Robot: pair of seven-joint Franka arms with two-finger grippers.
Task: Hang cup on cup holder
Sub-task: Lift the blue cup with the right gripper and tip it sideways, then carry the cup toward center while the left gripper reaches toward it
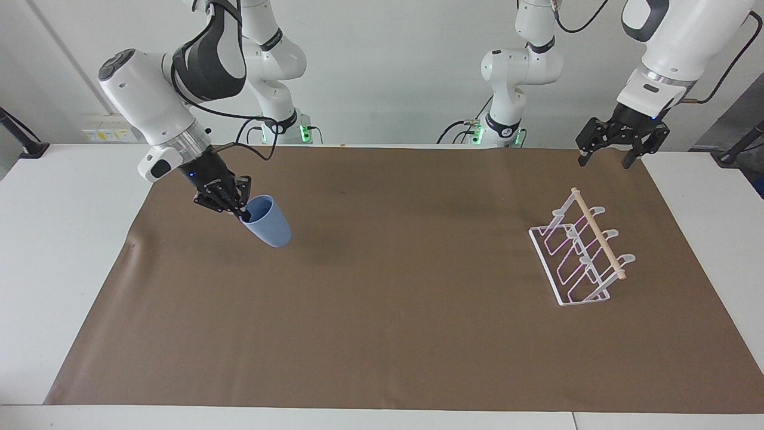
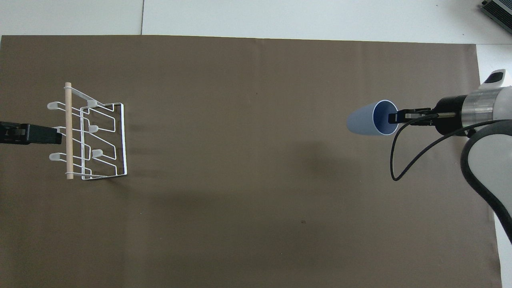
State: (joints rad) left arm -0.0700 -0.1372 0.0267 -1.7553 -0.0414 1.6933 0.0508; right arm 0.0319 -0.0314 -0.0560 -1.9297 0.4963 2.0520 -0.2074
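Now the right claw pinches the rim of the blue cup, tipped in the air at the frame's upper left, ready to carry. The rack sits at the right. The left claw waits open above it.

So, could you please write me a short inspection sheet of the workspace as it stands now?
Surface: brown mat over a white table.
Job's things: cup lifted off the mat, tilted, at the right arm's end; cup holder stands bare at the left arm's end.
Clutter: nothing seen.
Grippers: right claw shut on the cup's rim; left claw open, waiting raised beside the cup holder.
Cables: black cable loops from the right wrist.
Surroundings: white wall; wall sockets.
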